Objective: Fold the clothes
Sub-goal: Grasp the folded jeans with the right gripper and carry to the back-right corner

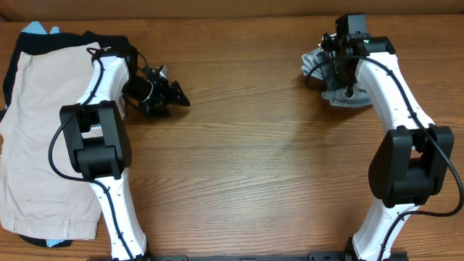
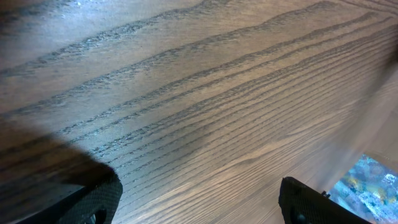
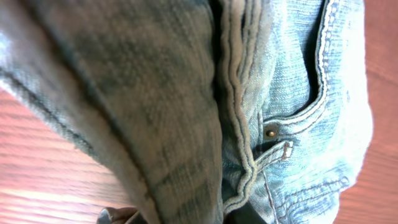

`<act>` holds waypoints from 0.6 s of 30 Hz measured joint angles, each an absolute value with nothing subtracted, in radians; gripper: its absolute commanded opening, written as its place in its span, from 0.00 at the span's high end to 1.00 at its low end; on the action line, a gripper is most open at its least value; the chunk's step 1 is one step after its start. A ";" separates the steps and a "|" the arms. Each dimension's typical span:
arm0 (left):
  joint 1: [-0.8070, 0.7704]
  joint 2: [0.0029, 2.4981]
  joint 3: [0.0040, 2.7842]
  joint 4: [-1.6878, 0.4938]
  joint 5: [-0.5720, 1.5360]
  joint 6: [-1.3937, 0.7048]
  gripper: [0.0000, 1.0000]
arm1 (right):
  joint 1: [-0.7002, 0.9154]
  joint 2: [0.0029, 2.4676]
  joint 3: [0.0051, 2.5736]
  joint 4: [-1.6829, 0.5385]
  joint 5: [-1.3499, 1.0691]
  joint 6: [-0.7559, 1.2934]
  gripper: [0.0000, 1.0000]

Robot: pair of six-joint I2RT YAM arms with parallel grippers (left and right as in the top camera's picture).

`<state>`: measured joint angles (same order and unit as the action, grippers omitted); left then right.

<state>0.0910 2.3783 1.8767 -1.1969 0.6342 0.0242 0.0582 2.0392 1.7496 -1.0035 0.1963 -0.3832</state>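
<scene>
Denim shorts (image 1: 346, 97) under R claw (image 1: 338, 71); L claw (image 2: 199, 208) spread, low.

No text, label, brand or number can be read in any view. The denim shorts (image 3: 292, 106) show only stitching and a plain rivet (image 3: 270, 132).

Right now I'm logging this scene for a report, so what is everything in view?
shorts: one, light-blue denim, bunched at the table's far right
beige garment: one, beige, spread flat along the left edge
black garment: one, black, under the beige garment, edges showing
blue cloth: count unclear, light blue, peeking out at the pile's far and near ends
table: one, brown wood
left arm, right arm: two, white and black, one each side
left claw: one, black, open over bare wood
right claw: one, black, at the shorts, jaws hidden
</scene>
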 measured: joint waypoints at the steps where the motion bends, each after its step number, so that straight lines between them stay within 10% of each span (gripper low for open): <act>1: 0.091 2.378 1.877 -1.196 0.633 0.024 0.15 | 0.054 2.039 1.744 -0.992 0.201 -0.428 0.96; 18: 0.085 2.378 1.878 -1.193 0.624 -0.010 0.15 | -0.024 2.146 1.641 -0.706 0.186 -0.889 0.96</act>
